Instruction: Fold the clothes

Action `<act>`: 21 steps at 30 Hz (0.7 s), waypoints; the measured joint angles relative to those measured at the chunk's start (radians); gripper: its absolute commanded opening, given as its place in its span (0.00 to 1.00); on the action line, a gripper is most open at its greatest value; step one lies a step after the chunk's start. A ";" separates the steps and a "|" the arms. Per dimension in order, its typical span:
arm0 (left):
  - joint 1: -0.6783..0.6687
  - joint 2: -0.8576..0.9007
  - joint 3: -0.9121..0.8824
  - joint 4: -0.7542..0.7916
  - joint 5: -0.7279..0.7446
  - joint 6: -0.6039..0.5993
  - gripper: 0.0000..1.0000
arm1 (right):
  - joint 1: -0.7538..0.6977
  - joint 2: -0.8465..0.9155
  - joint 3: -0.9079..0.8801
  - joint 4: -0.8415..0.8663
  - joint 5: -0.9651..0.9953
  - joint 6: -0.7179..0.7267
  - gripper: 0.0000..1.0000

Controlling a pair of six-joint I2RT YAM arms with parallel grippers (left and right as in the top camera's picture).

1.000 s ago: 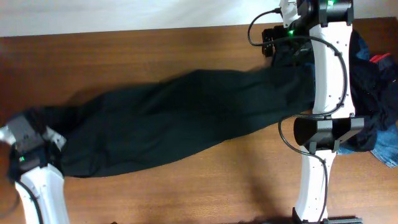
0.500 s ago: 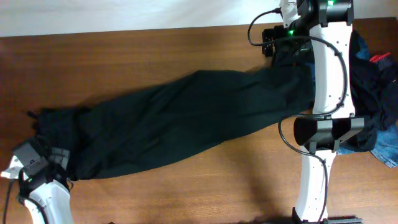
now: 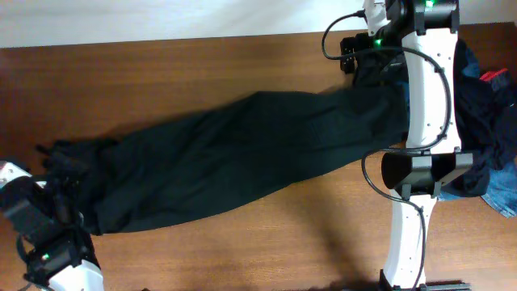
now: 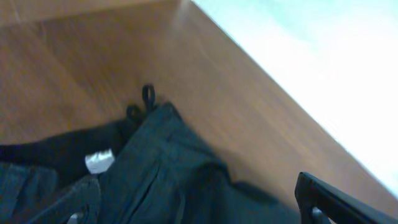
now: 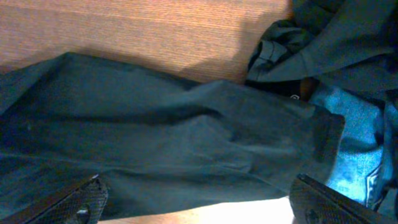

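Tabletop of brown wood is crossed almost end to end by black trousers, laid slantwise and rumpled. The waist end is bunched near the left edge, and the other end is run under the right arm against a heap of clothes, where blue jeans are seen. Left gripper is shown with jaws wide and empty over the waist end; right gripper is likewise spread wide above the cloth, nothing gripped. A crooked fold is risked if the slant and creases are not smoothed first. A second garment may be dragged along if the right-hand end is pinched where it lies on the jeans. A finger could be snagged by the drawstring, and only one layer may be caught at the bunched waist
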 measured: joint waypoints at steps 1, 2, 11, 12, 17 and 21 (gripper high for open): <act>0.000 0.006 0.000 -0.006 0.009 0.011 0.99 | 0.000 0.000 0.000 0.000 0.000 0.000 0.99; 0.000 0.011 0.000 -0.009 0.018 0.020 0.99 | 0.000 0.000 0.000 0.000 0.000 0.000 0.99; -0.068 0.112 0.000 -0.011 0.060 0.093 0.99 | -0.004 0.000 0.000 0.000 -0.003 0.013 0.99; -0.077 0.126 0.000 -0.011 0.061 0.097 0.99 | -0.007 0.000 -0.001 0.001 -0.003 0.013 0.99; -0.090 0.181 0.000 -0.018 0.060 0.108 0.99 | -0.037 0.009 -0.019 0.030 -0.003 0.027 0.99; -0.090 0.203 0.000 -0.029 0.060 0.109 0.99 | -0.055 0.046 -0.030 0.071 -0.003 0.031 0.99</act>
